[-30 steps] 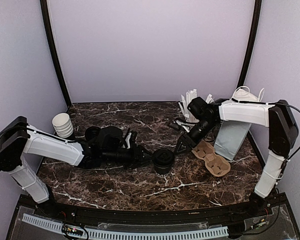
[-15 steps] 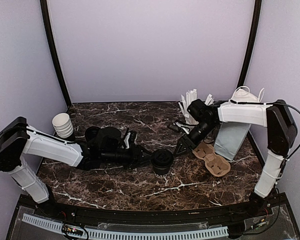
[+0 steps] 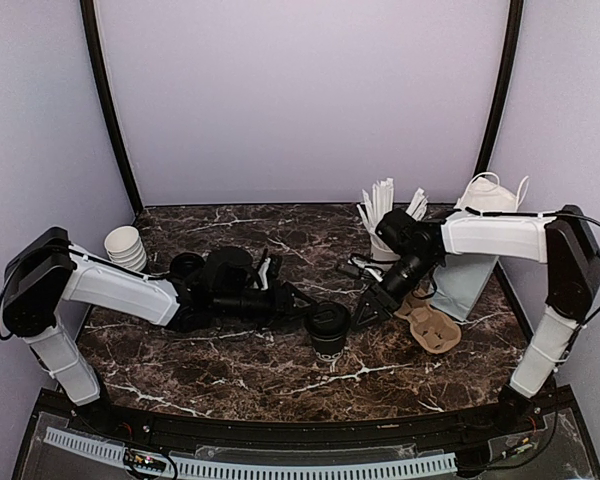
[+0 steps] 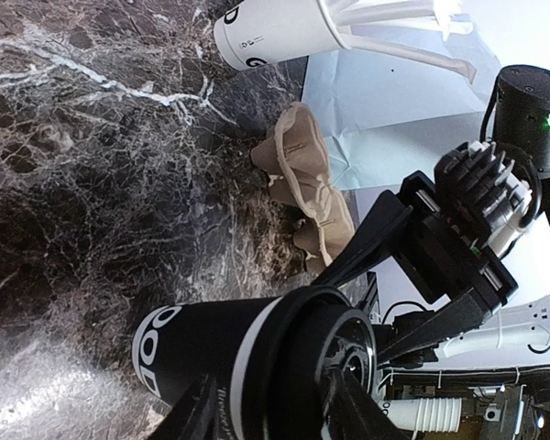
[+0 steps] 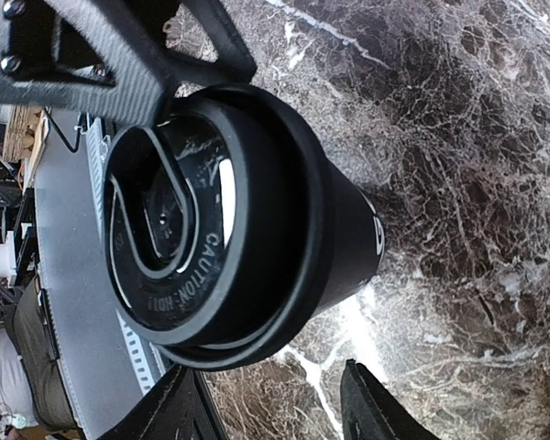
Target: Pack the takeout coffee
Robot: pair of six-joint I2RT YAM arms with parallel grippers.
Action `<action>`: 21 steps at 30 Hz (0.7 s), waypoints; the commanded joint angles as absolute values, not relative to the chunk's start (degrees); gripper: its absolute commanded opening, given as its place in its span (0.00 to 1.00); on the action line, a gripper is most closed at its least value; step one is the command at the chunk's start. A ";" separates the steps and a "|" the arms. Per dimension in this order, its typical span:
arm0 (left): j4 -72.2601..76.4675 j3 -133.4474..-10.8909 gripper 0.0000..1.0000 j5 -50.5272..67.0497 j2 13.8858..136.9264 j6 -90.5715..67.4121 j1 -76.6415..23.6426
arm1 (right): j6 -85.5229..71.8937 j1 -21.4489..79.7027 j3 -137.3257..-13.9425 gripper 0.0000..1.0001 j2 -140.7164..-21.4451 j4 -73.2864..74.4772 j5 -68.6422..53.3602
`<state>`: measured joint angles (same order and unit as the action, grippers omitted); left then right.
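coffee: takeout coffee (image 3: 328, 325) stands upright on the marble table (image 3: 240, 370), about mid-table, a bit toward the near edge. Black lid on, dark sides with white print.
coffee vs claws: sits between the two grippers, left one on its left side, right one on its right.
left gripper: left gripper (image 3: 305, 305) reaches in low from the left. Its wrist view has the cup's upper part and lid in front of its own two fingers. The right wrist view shows one finger against the lid rim. Reads as part open beside the takeout coffee.
right gripper: right gripper (image 3: 364, 312) comes in from the right, pointing down-left at the cup. Jaws spread with nothing between them. Its wrist view puts the cup just past the fingertips, not touching as far as I can tell.
carrier: tan cardboard cup carrier (image 3: 430, 325) lies flat, right of the cup, just beyond the right gripper.
bag: pale paper bag (image 3: 460, 290) stands upright, right of the carrier, partly behind the right arm.
sticks: white cup of white sticks (image 3: 385, 225), far right of centre.
stack: white cup stack (image 3: 126, 250), far left, well apart from the coffee.
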<state>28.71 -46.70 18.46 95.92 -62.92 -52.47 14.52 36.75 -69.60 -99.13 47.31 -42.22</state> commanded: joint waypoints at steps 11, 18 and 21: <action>21.28 -41.50 0.44 12.64 84.25 -62.31 -52.69 | 16.41 33.29 -68.39 0.54 -96.85 48.96 -41.97; 21.54 -42.74 0.40 13.37 87.00 -64.60 -54.69 | 15.27 32.93 -70.59 0.53 -97.70 48.47 -41.94; 22.97 -42.56 0.37 14.04 88.45 -65.55 -55.14 | 14.69 32.92 -71.17 0.53 -98.48 47.99 -41.76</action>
